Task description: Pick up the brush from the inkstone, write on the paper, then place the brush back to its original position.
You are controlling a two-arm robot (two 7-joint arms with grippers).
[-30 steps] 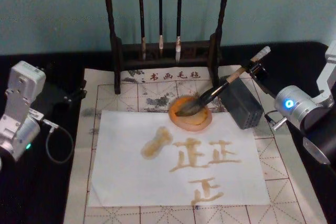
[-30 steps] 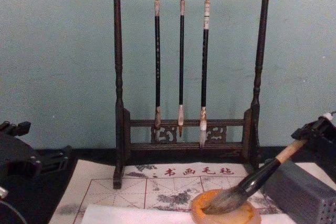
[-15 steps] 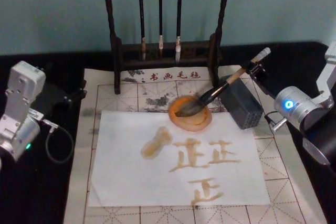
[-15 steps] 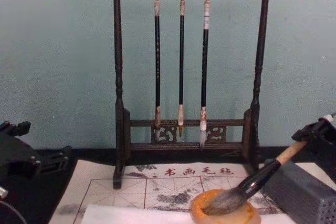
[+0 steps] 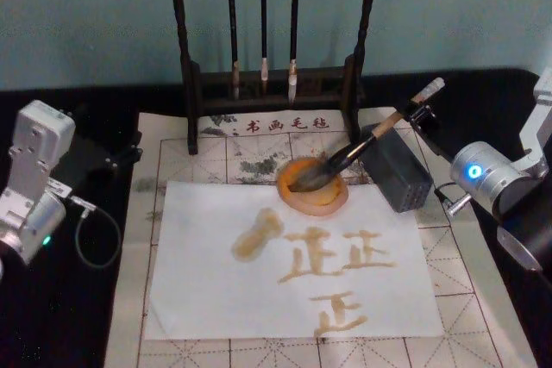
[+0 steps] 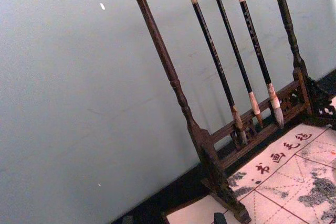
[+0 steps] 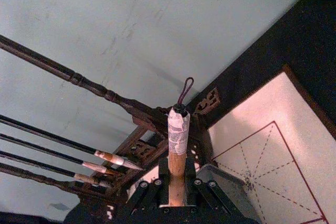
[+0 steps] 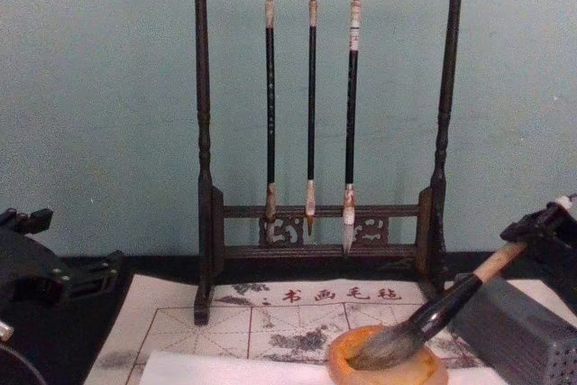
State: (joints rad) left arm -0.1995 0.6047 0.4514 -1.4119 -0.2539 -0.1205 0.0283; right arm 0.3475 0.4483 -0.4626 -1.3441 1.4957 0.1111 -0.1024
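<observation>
**Right gripper holds the brush with its tip in the inkstone**

The right gripper (image 5: 420, 116) is at the right side of the table, behind the grey perforated box (image 5: 396, 168). Its fingers are pinched on the upper part of the handle of the brush (image 5: 358, 147); in the right wrist view the wooden handle (image 7: 177, 171) stands between the black fingers, and the white-wrapped end with its loop rises above them. The brush is tilted: the handle goes up and to the right over the top of the box, and the grey bristle head goes down and to the left into the inkstone (image 5: 313, 187). In the chest view the bristles (image 8: 388, 346) lie inside the orange dish (image 8: 386, 369), touching it.

The inkstone sits at the far edge of the white paper (image 5: 207, 282), on the printed felt mat (image 5: 483, 316). On the paper there are amber written characters (image 5: 336, 256) and a wider amber smear (image 5: 257, 235) to their left.

Behind the inkstone stands the dark wooden brush rack (image 8: 203, 160) with three thin dark-handled brushes (image 8: 311, 105) hanging from it.

The left gripper (image 5: 112, 157) is parked at the left side, over the black table, well apart from the paper; its fingers stand wide open.
</observation>
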